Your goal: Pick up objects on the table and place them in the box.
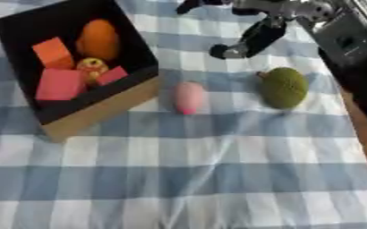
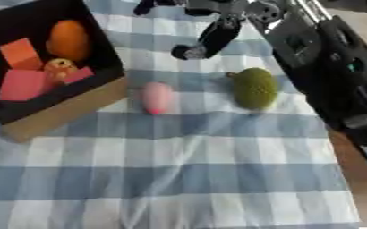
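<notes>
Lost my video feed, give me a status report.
Right hand open, holding nothing, above the table beyond the green fruit. Left hand not in view. Pink object and green fruit on the cloth, outside the box. Nothing in the way.

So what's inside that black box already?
The box holds an orange fruit, an orange block, a small yellow-red piece and two pink blocks. Anything beneath them is covered.

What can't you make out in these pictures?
- Right hand: both views cut it at the top edge.
- Left hand: in neither view.
- Small yellow thing in the box: too blurred to name.
- Box's far left corner: cut by the right eye view's edge.
</notes>
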